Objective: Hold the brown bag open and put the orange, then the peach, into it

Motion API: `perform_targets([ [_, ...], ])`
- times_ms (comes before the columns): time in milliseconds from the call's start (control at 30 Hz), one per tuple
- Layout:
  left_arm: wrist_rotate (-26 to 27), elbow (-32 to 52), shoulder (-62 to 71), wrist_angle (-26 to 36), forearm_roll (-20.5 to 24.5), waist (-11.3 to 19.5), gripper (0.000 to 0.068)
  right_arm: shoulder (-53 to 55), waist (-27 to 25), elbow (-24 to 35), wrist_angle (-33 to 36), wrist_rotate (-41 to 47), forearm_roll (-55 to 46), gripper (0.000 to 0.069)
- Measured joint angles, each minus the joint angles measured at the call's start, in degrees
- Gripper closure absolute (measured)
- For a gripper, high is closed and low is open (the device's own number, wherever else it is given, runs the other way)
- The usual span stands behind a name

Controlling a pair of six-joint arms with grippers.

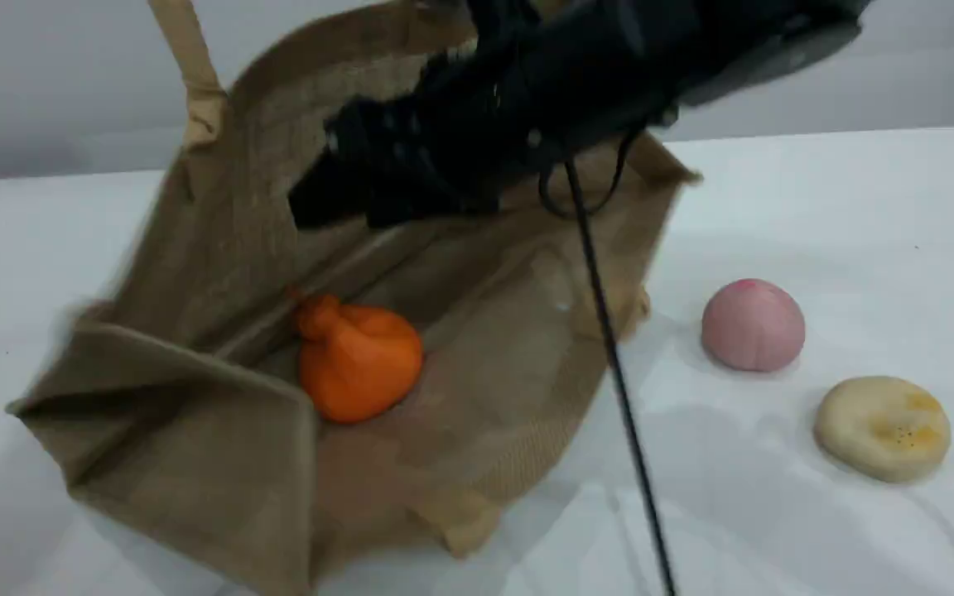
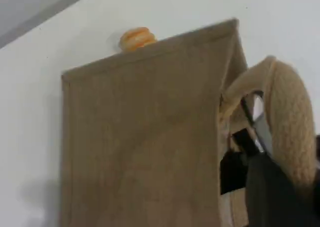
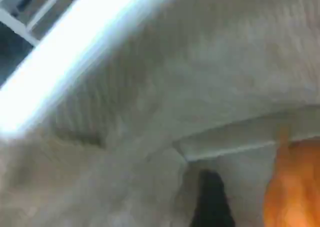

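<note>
The brown bag (image 1: 195, 430) lies tilted on the table with its mouth wide open toward the camera. The orange (image 1: 358, 358) rests inside it on the lower wall, touched by nothing. My right gripper (image 1: 336, 211) reaches into the bag from the upper right and hangs a little above the orange, its fingers apart and empty. The right wrist view shows one dark fingertip (image 3: 212, 202) beside the orange (image 3: 295, 192). In the left wrist view my left gripper (image 2: 272, 192) is shut on the bag's beige handle (image 2: 290, 122), held up. The peach (image 1: 752, 324) sits on the table right of the bag.
A flat pale-yellow bun (image 1: 883, 426) lies in front and to the right of the peach. A striped yellow-orange bread loaf (image 2: 136, 38) peeks out behind the bag's far edge. A black cable (image 1: 618, 372) hangs from the right arm across the bag's right side.
</note>
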Motion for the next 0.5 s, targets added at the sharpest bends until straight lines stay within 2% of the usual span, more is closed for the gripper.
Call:
perform_targets([
  [100,-0.1,0.0,0.0,0.0,0.0,0.0,0.0608,-3.6,-1.1,0.6,-1.0,5.7,-6.5,0.0252],
  [300,0.0,0.0,0.0,-0.1,0.0,0.0,0.0608,-11.1,-6.6,4.7,-3.8,20.3,-26.7,0.0250],
  [400,0.0,0.0,0.0,-0.1,0.0,0.0,0.0608,-12.4,-10.3,7.5,-4.8,23.9,-33.7,0.0250],
  [500,0.1,0.0,0.0,-0.1,0.0,0.0,0.0608,-12.3,-14.2,10.7,-7.2,24.3,-36.5,0.0250],
])
